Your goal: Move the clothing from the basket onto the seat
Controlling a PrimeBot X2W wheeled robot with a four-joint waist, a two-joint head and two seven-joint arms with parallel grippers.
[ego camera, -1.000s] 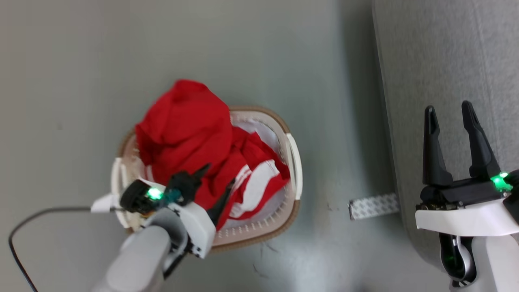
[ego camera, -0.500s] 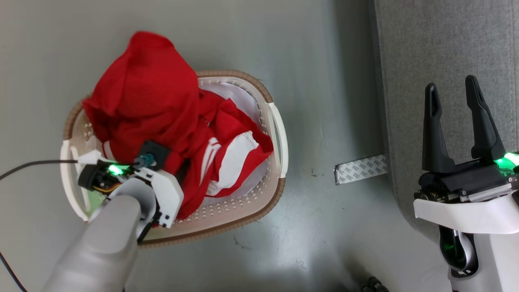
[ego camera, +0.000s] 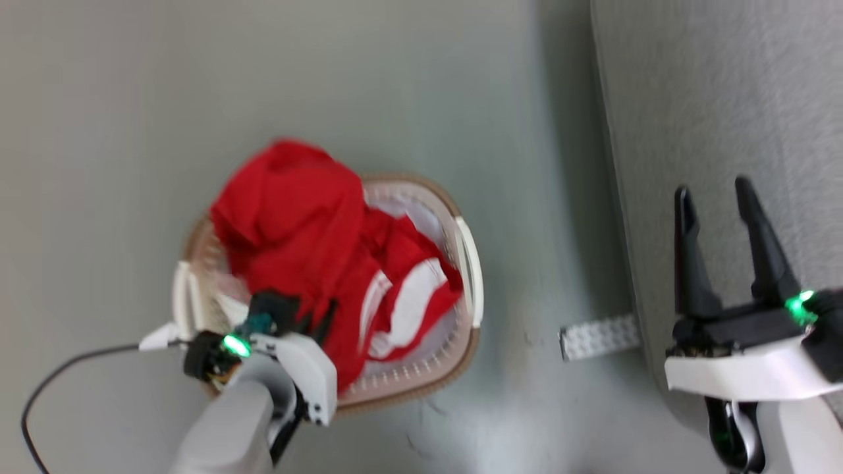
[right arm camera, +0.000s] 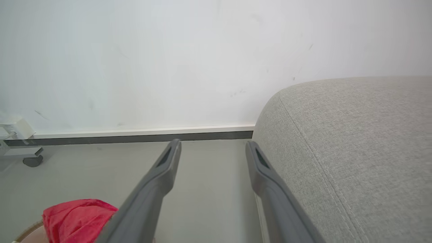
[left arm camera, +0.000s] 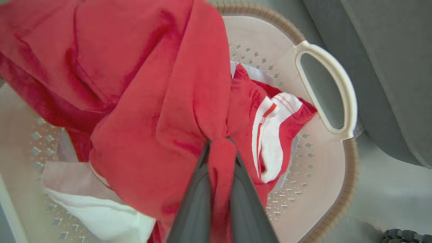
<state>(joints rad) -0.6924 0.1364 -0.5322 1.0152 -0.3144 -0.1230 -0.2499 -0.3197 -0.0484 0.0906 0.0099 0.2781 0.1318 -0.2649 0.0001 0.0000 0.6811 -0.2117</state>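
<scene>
One-handed, lift the left gripper point(left arm camera: 221, 145), clamped shut on a fold of the red clothing point(left arm camera: 141, 101) heaped in the basket point(ego camera: 471, 263) left of centre, straight up before swinging toward the grey seat point(ego camera: 724, 99) at right, beside the spread-open right gripper point(ego camera: 712, 187).

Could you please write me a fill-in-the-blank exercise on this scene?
The left gripper is shut on ____ clothing.
The right gripper is ____, holding nothing.
The basket has a ____ rim.
The seat is light ____.
Missing: red, open, brown, grey.
</scene>
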